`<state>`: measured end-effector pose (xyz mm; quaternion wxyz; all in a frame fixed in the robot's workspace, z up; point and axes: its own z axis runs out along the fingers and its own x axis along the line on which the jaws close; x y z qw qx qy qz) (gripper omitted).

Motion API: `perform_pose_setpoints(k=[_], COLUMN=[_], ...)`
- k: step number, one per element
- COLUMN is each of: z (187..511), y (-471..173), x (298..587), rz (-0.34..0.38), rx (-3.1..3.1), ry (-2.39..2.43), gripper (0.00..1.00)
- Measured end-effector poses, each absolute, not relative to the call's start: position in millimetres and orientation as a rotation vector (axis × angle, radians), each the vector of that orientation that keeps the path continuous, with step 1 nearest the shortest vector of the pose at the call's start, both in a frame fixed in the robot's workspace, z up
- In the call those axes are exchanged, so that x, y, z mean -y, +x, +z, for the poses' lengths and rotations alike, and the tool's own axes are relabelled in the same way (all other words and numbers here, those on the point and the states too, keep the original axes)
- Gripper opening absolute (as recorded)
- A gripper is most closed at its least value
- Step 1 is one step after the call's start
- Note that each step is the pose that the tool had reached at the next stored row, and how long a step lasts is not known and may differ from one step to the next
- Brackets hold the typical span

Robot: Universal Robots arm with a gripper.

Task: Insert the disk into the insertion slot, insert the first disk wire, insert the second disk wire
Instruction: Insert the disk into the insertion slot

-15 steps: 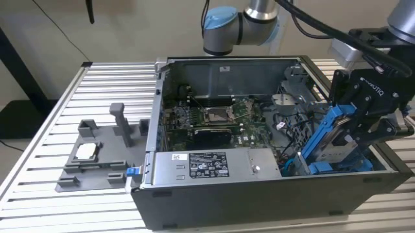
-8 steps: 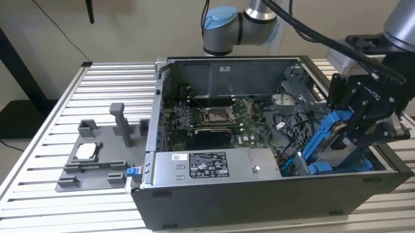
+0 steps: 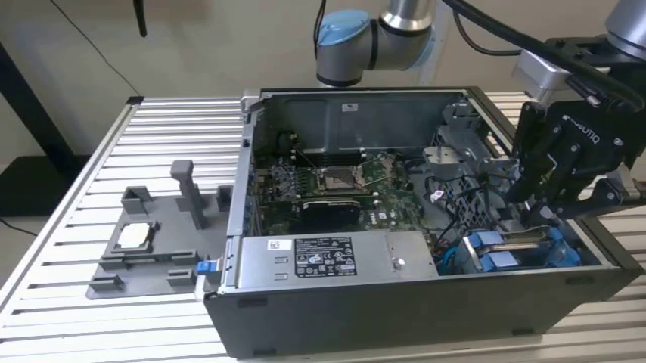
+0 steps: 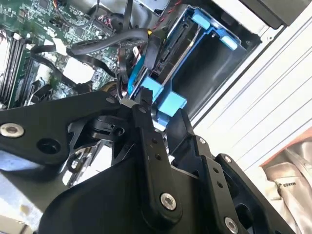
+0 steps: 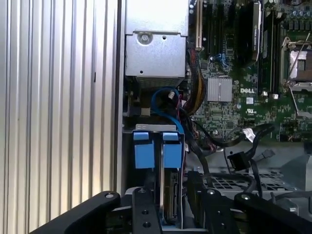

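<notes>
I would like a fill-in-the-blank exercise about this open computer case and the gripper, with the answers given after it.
The insertion slot has tabs of ____ plastic. The gripper hangs over the end of the computer case at the exterior view's ____. The long grey box bears a ____ sticker.
Missing words: blue; right; white.

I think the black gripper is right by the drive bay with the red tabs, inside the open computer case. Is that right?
Nearly. The tabs are blue, not red, as the first wrist view shows plainly. The rest holds: in the exterior view the black gripper is right by the drive bay, inside the open computer case.
</notes>
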<state>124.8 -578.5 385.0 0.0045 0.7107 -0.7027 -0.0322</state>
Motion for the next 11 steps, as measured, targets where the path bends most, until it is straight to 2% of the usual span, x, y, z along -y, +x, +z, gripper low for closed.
perform_pose_setpoints(k=[6, 11], z=[386, 389], y=[125, 125], x=[573, 566], rz=[-0.025, 0.004], rx=[2.235, 2.245], ry=[2.271, 2.287], gripper=[0.4, 0.4])
